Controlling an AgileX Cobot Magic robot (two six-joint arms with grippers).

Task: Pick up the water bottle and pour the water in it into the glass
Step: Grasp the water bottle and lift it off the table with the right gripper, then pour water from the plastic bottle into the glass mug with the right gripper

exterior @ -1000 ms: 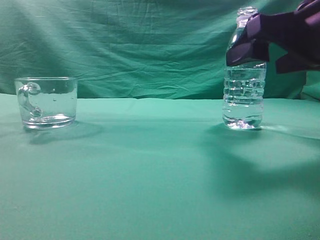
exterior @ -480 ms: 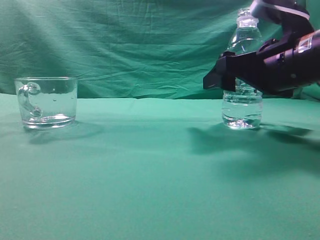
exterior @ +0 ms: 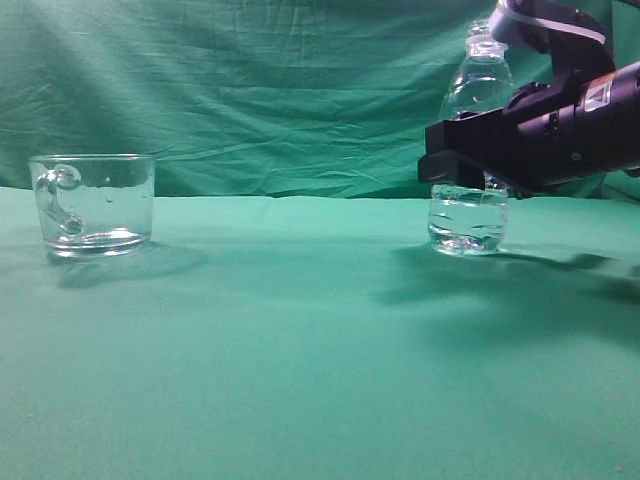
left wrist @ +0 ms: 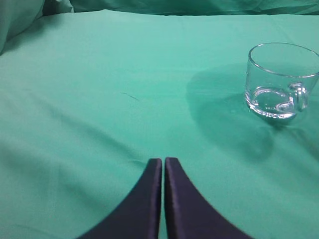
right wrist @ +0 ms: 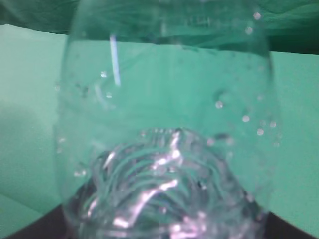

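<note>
right gripper (exterior: 450,165) clamped on water bottle (exterior: 470,215) at right of green cloth table (exterior: 300,350), glass (exterior: 92,204) far left, left gripper (left wrist: 163,164) fingers pressed together, green backdrop (exterior: 250,90) behind.

Water bottle (exterior: 470,150) is clear, glossy plastic, ribbed low down, droplets inside; the glass (exterior: 92,204) is thick shiny see-through glass; tablecloth (exterior: 300,350) is matt green fabric, softly creased; right gripper (exterior: 452,166) looks dark matt plastic.

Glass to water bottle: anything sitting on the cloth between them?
Nothing. In the exterior view only bare green cloth lies between the glass and the water bottle, apart from the right gripper overhanging near the bottle.
</note>
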